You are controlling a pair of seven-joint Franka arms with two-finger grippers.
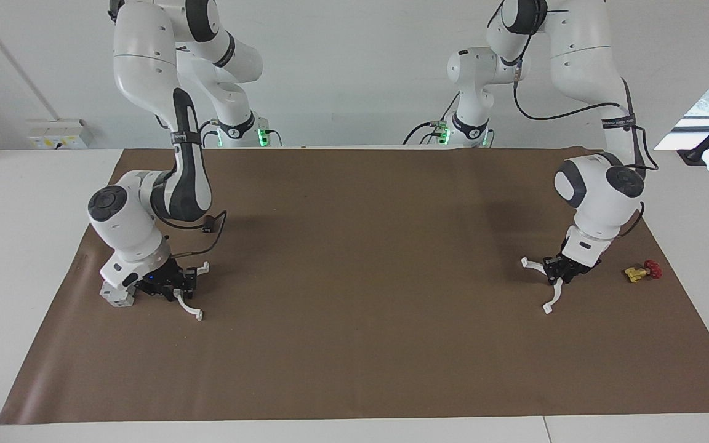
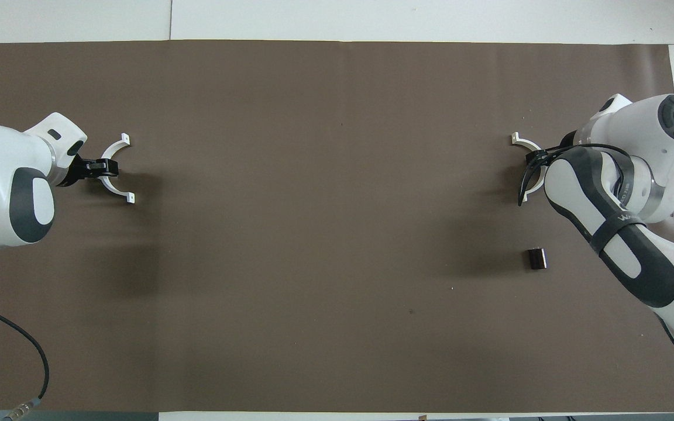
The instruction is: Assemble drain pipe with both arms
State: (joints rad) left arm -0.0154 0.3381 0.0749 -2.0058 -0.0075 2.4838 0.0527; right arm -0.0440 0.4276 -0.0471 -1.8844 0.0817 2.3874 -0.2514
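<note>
The drain pipe is in two white half-ring arcs, far apart. My left gripper [image 1: 555, 272] is at the left arm's end of the brown mat, closing on the middle of one arc [image 1: 552, 298]. In the overhead view the left gripper [image 2: 100, 168] is closing on this arc [image 2: 113, 188] with its open side facing the mat's middle. My right gripper [image 1: 180, 288] is at the right arm's end, closing on the other arc [image 1: 188, 307]. In the overhead view the right arm hides part of that arc [image 2: 523, 141]. Both arcs are low over the mat.
A grey boxy block [image 1: 117, 296] sits beside my right gripper, toward the mat's edge. A small dark cylinder [image 2: 537, 258] lies nearer to the robots than the right gripper. A small yellow and red part [image 1: 642, 271] lies beside my left gripper. The brown mat [image 1: 354, 258] spans the table.
</note>
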